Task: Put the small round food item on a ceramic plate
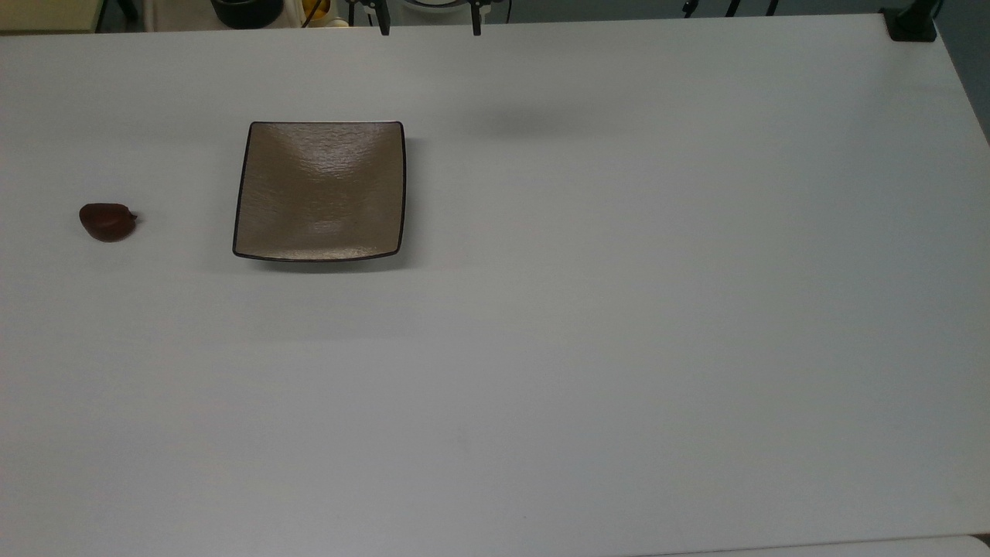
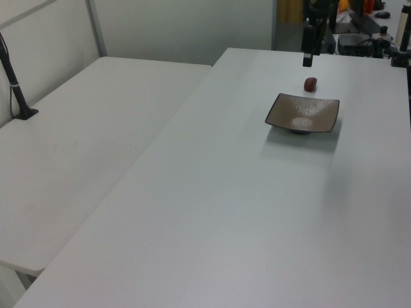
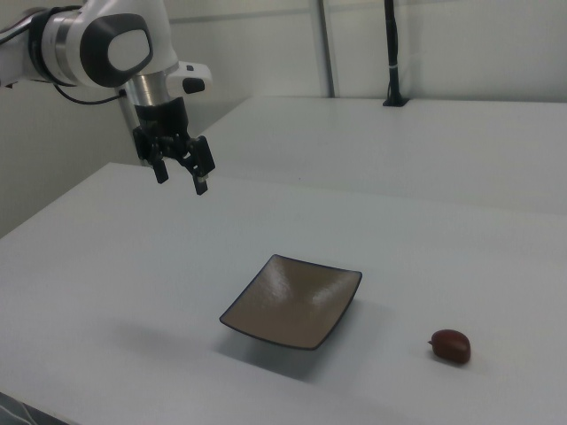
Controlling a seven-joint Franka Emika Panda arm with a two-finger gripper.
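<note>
The small round food item (image 1: 107, 222) lies on the bare white table (image 1: 619, 309) at the left edge of the top view, well apart from the ceramic plate (image 1: 319, 190), which sits in the upper left of the top view. In the right view the food item (image 3: 450, 345) is at the lower right and the plate (image 3: 293, 301) is near the frame centre. The plate carries nothing.

Risks from this position:
- The item is small, rounded and glossy. A grasp off its middle would likely squeeze it sideways out of the fingers, or set it rolling across the smooth table.
- The plate lies between the gripper and the item as the right view shows them. A low transit over the plate could clip its upturned rim and shift it.
- Releasing from too high could let the item bounce or roll off the shallow plate.

Gripper state: the gripper (image 3: 182, 174) hangs in the upper left of the right view, well above the table and clear of the plate. Its two fingers stand apart with a moderate gap between them, so it is released. It holds nothing and touches nothing. In the left view it (image 2: 308, 58) hangs at the upper right, above the item (image 2: 311, 84).
</note>
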